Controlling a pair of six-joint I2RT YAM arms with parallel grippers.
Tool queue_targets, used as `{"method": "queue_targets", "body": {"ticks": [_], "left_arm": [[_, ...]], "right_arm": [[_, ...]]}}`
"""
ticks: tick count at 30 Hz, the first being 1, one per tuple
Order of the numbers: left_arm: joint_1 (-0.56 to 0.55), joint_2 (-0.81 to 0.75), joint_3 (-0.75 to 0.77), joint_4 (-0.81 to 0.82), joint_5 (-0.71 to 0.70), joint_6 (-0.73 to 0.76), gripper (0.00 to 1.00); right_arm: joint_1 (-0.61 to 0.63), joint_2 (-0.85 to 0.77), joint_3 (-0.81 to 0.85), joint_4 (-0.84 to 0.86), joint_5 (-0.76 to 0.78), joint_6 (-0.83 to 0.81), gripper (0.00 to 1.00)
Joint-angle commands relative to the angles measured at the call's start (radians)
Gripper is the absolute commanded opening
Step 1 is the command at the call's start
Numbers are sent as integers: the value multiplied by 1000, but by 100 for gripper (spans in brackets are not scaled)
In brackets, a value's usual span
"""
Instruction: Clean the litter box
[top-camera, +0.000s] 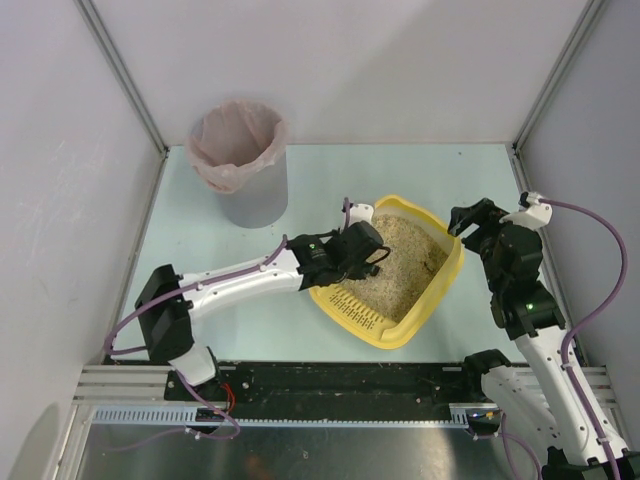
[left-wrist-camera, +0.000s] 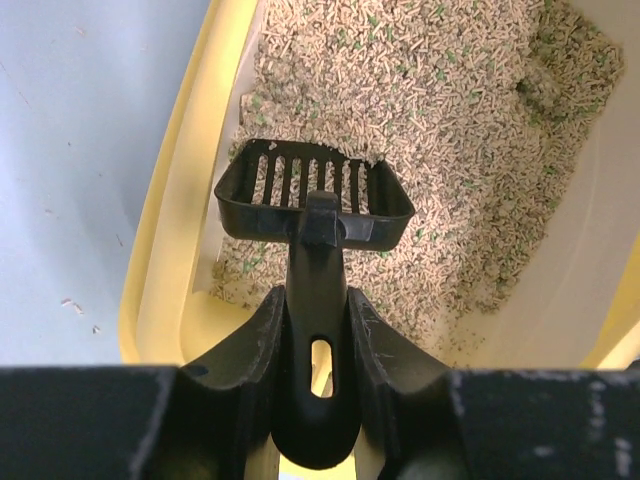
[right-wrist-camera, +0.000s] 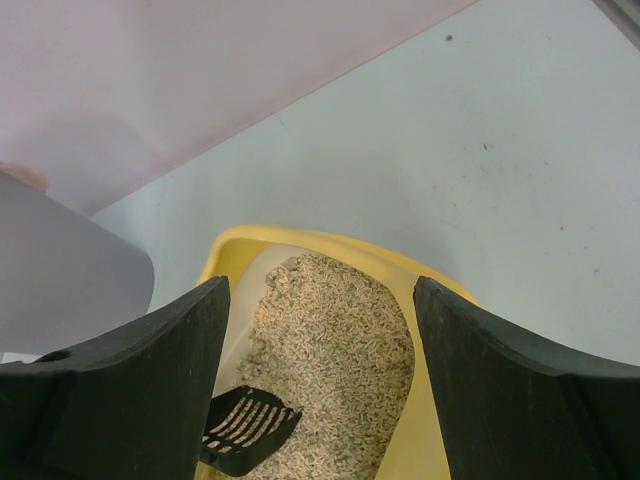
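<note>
Left pincer (left-wrist-camera: 318, 322) tight on black scoop (left-wrist-camera: 312, 190) inside yellow litter box (left-wrist-camera: 188, 215)

This is a robotics lab test cell, not a home. The litter box (top-camera: 440, 285) sits on a pale desk (top-camera: 200, 230) enclosed by plain white panels (top-camera: 60, 150) in aluminium framing (top-camera: 120, 75). Two white robot arms (top-camera: 240, 285) trailing purple cables (top-camera: 622, 262) are bolted by a slotted metal rail (top-camera: 300, 416) along the bottom of the frame.

In the right wrist view the handle of the black slotted plastic scoop (right-wrist-camera: 250, 430) is hidden behind the right arm's fingers (right-wrist-camera: 130, 390), and the shallow yellow plastic litter box (right-wrist-camera: 290, 237) runs off the bottom edge.
</note>
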Motion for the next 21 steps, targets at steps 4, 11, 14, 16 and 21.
{"method": "queue_targets", "body": {"ticks": [4, 11, 14, 16, 21], "left_arm": [[6, -86, -47, 17, 41, -137, 0], [37, -46, -53, 19, 49, -147, 0], [46, -43, -55, 20, 15, -137, 0], [55, -31, -59, 28, 26, -124, 0], [84, -19, -88, 60, 38, -86, 0]], "right_arm": [[1, 4, 11, 58, -20, 24, 79], [0, 1, 8, 62, -28, 27, 79], [0, -5, 6, 61, -23, 27, 79], [1, -2, 8, 62, -23, 27, 79], [0, -1, 6, 64, -26, 27, 79]]}}
